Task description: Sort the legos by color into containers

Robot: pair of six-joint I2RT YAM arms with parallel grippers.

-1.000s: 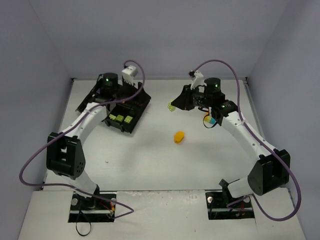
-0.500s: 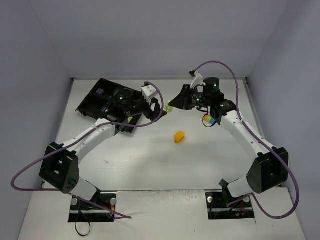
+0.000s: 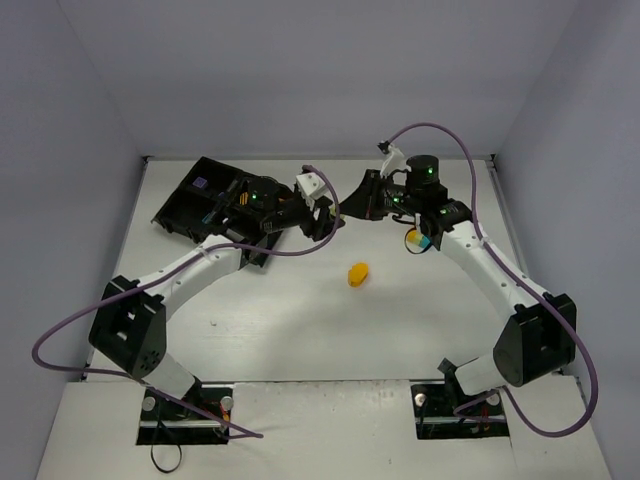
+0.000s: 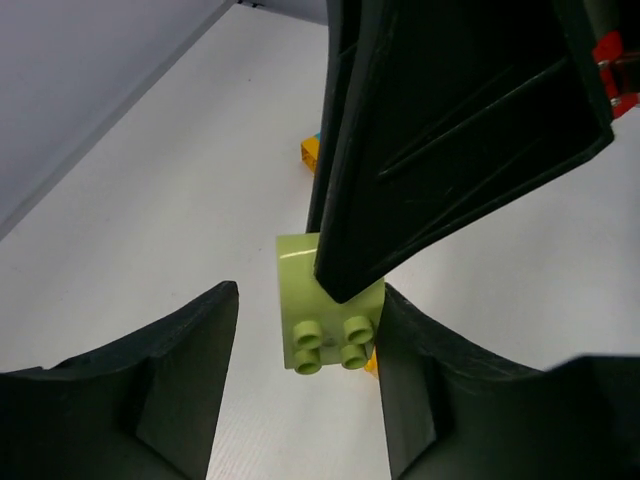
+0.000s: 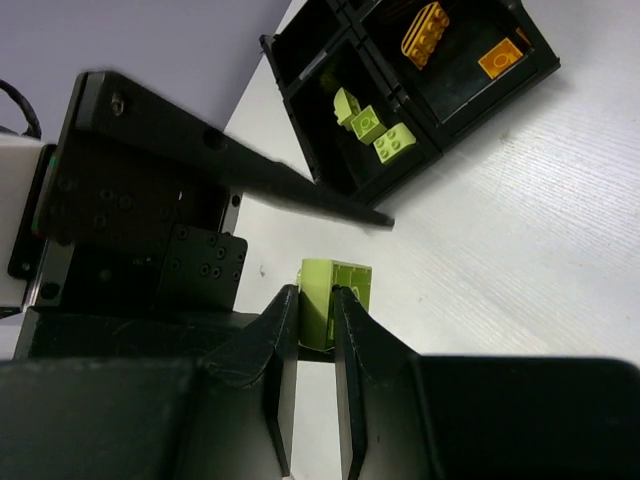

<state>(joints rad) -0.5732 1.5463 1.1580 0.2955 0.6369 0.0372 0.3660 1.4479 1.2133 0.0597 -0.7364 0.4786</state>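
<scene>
The right gripper (image 5: 315, 296) has its two smooth black fingers pressed onto a yellow-green brick (image 5: 352, 285), pinching it by its flat sides above the table (image 5: 520, 220). The table is white with a fine ribbed grain. In the left wrist view the brick is a glossy, squarish block with four round studs on one face, hanging below the right gripper's wedge-shaped finger.

The left gripper (image 4: 305, 300) stands with its jaws spread, one thick matte black finger on each side of that brick. There is a clear gap on one side. On the other side the finger sits right at the brick's edge, and I cannot tell whether it touches.

From above, the two grippers meet near the far middle of the table, just beside the tray (image 3: 178, 212). The tray is flat black plastic with thin upright walls and a cross-shaped divider, and it sits at an angle in the far left corner.

The right wrist view shows three more yellow-green bricks (image 5: 375, 125) lying loose in one compartment. In the next compartment are a studded orange plate (image 5: 425, 27) and a flat orange square (image 5: 497, 60). A small purple piece (image 3: 200, 184) lies in another compartment.

A rounded orange brick (image 3: 358, 274) lies alone on the open table, well apart from the tray.
</scene>
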